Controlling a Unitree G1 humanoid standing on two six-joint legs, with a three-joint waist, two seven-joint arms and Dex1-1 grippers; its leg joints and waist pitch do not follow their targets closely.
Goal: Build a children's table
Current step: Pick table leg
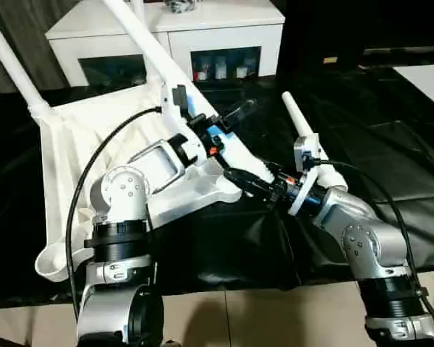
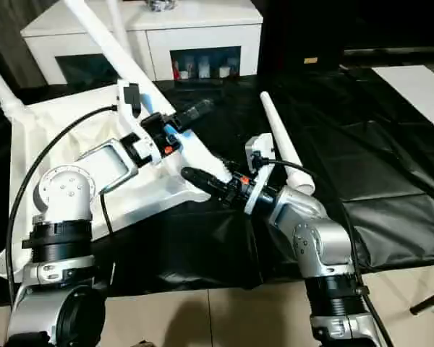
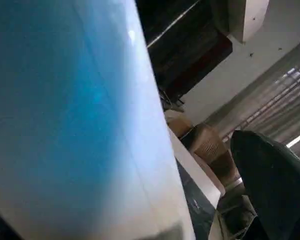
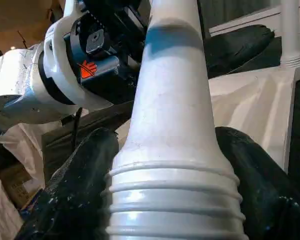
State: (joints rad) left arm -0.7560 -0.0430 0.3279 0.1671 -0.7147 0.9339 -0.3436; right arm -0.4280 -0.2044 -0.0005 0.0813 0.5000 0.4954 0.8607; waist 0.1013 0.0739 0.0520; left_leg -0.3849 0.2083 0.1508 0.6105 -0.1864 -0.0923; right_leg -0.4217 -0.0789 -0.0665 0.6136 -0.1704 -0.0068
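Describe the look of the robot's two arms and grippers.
Both forearms are silver metal with black ribbed collars and rounded joint housings. White wrist rings carry orange marks. Black cables loop along each arm. The left gripper and right gripper have black fingers.

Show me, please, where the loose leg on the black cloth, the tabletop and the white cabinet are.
loose leg [image 1: 298,120], left eye view, on its tapered shaft.
tabletop [image 1: 79,123], left eye view, on its ribbed underside.
white cabinet [image 2: 202,36], right eye view, on its front edge above the glass door.
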